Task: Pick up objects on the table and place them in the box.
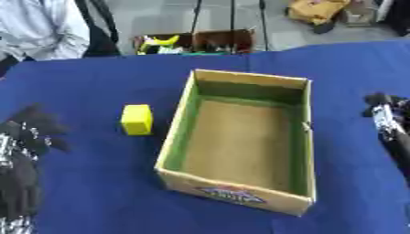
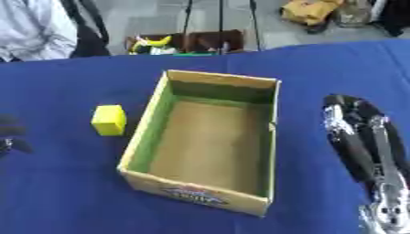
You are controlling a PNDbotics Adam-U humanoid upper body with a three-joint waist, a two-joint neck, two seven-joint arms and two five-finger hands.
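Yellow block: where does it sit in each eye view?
Left eye view: yellow block left of centre, on the blue cloth beside the box's left wall.
Right eye view: further left, same side of the box.
Shared landmark: the printed label on the box's near wall.

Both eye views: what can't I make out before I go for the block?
- Left hand: cut by left edge, blurred; finger pose unclear.
- Right hand: blurred in the right eye view; pose unclear.
- Box label: smeared, unreadable.
- Yellow block: far faces hidden.
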